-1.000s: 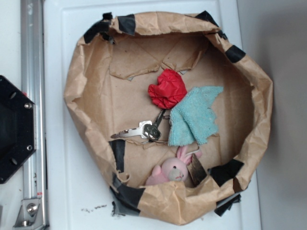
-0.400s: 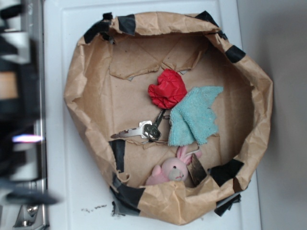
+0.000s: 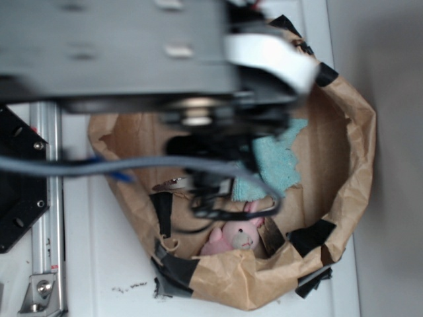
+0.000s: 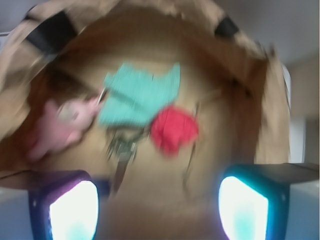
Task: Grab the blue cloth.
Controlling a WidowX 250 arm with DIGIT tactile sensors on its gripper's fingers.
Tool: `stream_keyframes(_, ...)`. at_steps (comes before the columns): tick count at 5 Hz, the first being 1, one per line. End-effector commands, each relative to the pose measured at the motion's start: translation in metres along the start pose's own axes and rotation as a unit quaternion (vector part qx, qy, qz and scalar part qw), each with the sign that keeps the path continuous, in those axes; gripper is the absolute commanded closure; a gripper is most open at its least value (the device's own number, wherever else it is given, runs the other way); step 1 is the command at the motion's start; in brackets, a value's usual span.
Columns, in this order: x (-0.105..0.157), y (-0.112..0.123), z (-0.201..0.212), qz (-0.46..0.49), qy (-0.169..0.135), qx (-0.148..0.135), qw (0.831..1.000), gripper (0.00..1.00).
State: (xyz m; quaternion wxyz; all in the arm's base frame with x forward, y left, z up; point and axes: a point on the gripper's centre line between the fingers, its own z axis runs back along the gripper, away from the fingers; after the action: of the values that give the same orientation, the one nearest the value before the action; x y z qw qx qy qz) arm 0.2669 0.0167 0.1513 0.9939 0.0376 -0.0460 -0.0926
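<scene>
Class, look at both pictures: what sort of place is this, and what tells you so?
Probably a robot lab test setup: a taped brown paper bin on a white surface, holding odd small items such as the blue cloth and a pink plush bunny.

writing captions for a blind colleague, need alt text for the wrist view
Blurred wrist view into a brown paper basket: the blue cloth lies mid-floor, a red cloth wad touching it, a pink plush bunny and keys nearby. The gripper is open, holding nothing.
</scene>
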Motion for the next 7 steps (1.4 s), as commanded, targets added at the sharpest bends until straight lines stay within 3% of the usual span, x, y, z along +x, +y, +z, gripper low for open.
stream_keyframes(1, 0.064, -0.006, -0.056, -0.178, -0.019, 0.014, 0.984, 0.0)
stream_keyframes(2, 0.043, -0.032, -0.069, -0.224, 0.006, -0.027, 0.974, 0.0)
stream_keyframes(3, 0.022, -0.036, -0.058, -0.219, -0.011, -0.059, 0.974, 0.0)
stream_keyframes(4, 0.014, -0.04, -0.045, -0.213, -0.032, -0.062, 0.975, 0.0)
stream_keyframes(6, 0.029, -0.032, -0.075, -0.195, -0.029, -0.038, 0.98, 0.0)
stream_keyframes(7, 0.032, -0.037, -0.095, -0.207, -0.024, -0.055, 0.976, 0.0)
